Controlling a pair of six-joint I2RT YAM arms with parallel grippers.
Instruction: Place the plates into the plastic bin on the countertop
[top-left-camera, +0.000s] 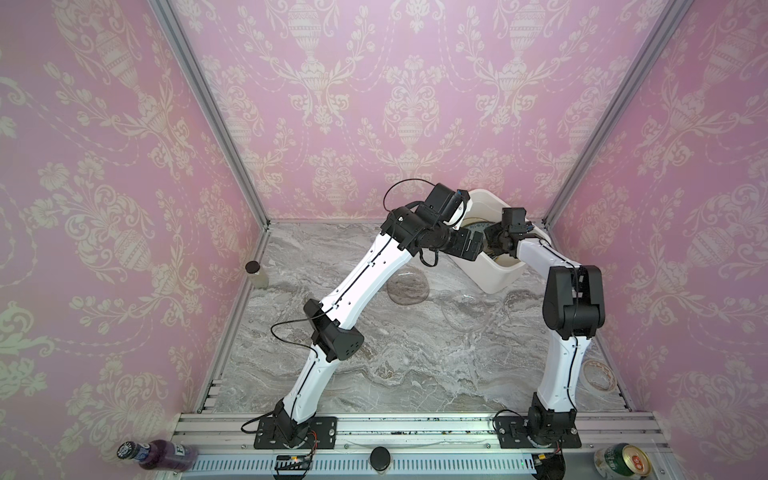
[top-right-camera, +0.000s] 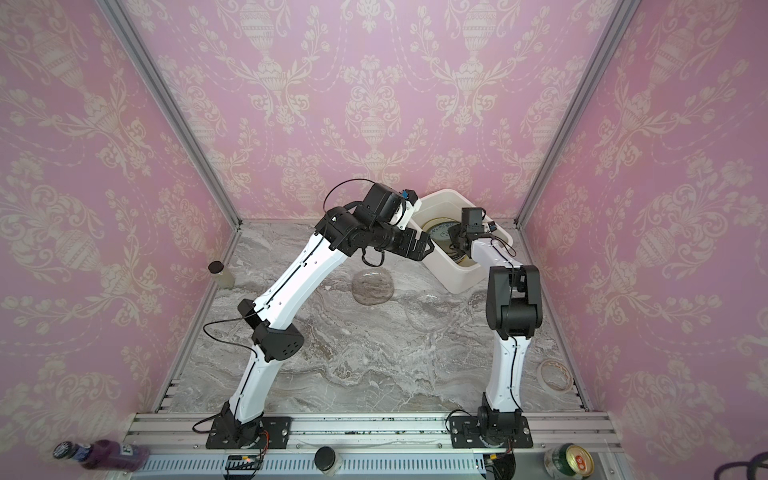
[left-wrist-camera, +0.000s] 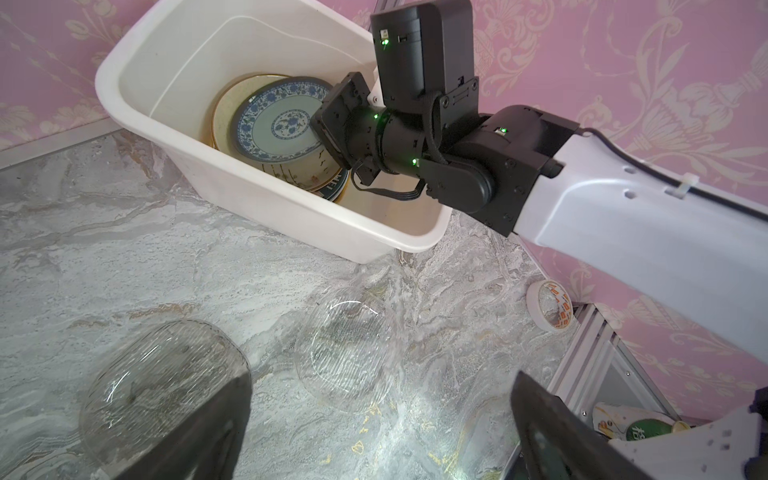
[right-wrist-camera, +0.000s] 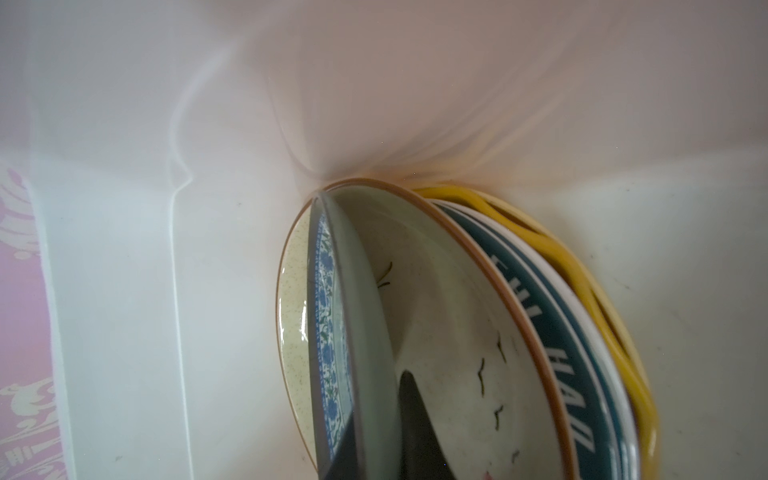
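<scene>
Teal plate rim: white capitals "HA" are showing just beside the right gripper; the other letters are reading unclearly.
Dark plate rim: "WE" is showing beside that gripper.

Pink wallpaper printed with cream urns and floral scrolls covers three walls (the back and both sides). Aluminium posts run up the two back corners. A ribbed aluminium rail edges the grey marble-patterned bench in front. Light is soft, even.
</scene>
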